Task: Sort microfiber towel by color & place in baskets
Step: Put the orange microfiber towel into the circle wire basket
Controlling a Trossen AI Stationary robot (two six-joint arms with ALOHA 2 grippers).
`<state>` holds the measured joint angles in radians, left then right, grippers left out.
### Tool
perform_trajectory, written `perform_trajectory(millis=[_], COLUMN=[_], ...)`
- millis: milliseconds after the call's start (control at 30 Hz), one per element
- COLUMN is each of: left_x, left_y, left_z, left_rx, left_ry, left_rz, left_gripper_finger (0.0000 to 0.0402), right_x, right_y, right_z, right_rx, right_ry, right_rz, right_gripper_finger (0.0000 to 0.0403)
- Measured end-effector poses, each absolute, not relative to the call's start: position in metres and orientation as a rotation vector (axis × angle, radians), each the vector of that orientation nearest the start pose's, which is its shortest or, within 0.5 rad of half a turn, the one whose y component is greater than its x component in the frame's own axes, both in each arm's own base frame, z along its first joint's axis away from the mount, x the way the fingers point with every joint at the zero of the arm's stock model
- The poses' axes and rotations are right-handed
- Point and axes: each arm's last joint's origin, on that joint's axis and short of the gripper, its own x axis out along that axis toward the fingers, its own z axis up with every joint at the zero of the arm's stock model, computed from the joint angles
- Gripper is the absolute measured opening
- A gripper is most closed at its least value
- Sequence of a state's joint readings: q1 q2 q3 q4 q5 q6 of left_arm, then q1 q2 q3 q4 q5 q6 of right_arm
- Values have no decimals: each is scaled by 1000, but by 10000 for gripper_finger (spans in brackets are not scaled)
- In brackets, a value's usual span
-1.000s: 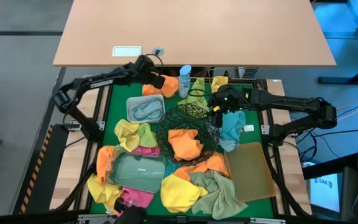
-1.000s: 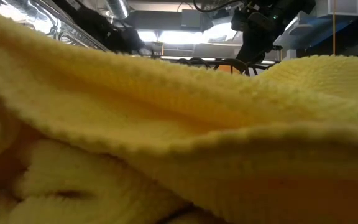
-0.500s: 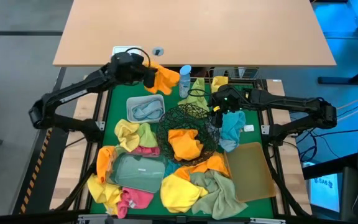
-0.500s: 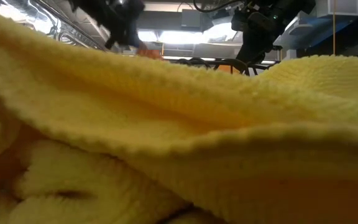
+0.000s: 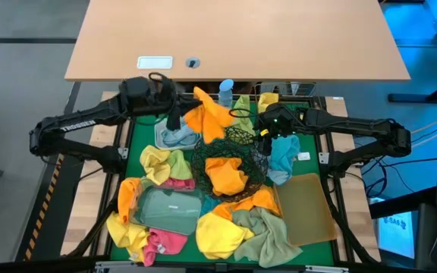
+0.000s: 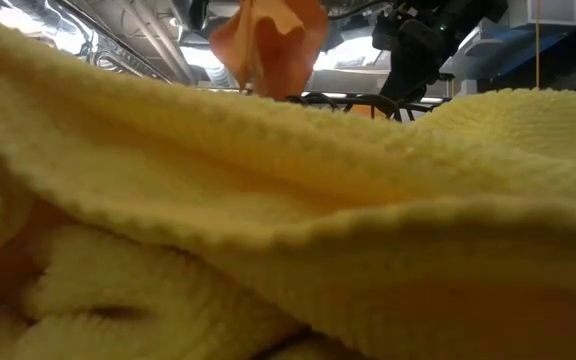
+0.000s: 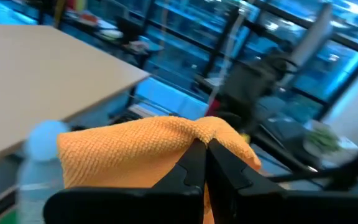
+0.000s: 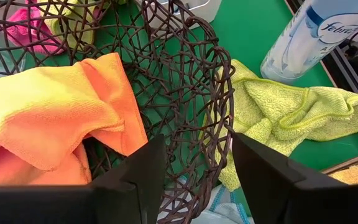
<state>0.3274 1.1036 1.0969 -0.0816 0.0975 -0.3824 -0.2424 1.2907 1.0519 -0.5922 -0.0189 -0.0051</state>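
My left gripper (image 7: 205,144) is shut on an orange towel (image 5: 209,114) and carries it above the table's far left part, beside the white tub (image 5: 174,135). In the low view the towel (image 6: 268,45) hangs in the air. My right gripper (image 8: 197,140) stands open over the right rim (image 8: 221,118) of the round black wire bowl (image 5: 228,155). One finger is inside the rim and one outside, touching nothing that shows. Another orange towel (image 5: 226,174) lies in that bowl. My left gripper pinches a bunched fold of the orange towel (image 7: 194,132) between its two shut fingers. The fingers point level, coming from the table's left side. The towel hangs slack past and below the fingers, clear of the table.
A blue-capped bottle (image 5: 225,92) stands at the far edge beside a light-green towel (image 8: 291,106). A tan bin (image 5: 308,206) sits at the near right and a clear tray (image 5: 165,206) at the near left. Yellow, pink, orange and green towels lie between them. A yellow towel (image 6: 288,230) fills the low view.
My left gripper has risen from the far left edge, tipped from pointing down to level, and swung toward the black bowl. It has kept shut. The orange towel has come up off the table and now hangs free.
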Motion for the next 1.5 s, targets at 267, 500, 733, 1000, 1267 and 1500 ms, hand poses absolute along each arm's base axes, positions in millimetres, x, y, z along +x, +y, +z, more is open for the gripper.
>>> perform_trajectory(millis=[267,500,733,1000,1267,1500], left_x=[255,281,309,334,347,350], left_y=[40,12,-1,-1,-1,-1], left_z=[376,354,314,254,207,201], left_rx=[-400,-357,-301,-272,-266,-266], left_ry=[129,242,417,683,869,884], left_rz=[97,-3,28,139,163,164], left_gripper_finger=[0,0,0,0,4,31], right_x=[257,257,257,257,257,257], right_y=[-63,-63,-63,-63,-63,-63], right_z=[286,286,286,286,286,286], right_rx=[104,104,104,104,104,104], right_ry=[826,826,827,827,827,827], right_rz=[-208,-208,-209,-209,-209,-208], right_gripper_finger=[183,183,183,183,183,183])
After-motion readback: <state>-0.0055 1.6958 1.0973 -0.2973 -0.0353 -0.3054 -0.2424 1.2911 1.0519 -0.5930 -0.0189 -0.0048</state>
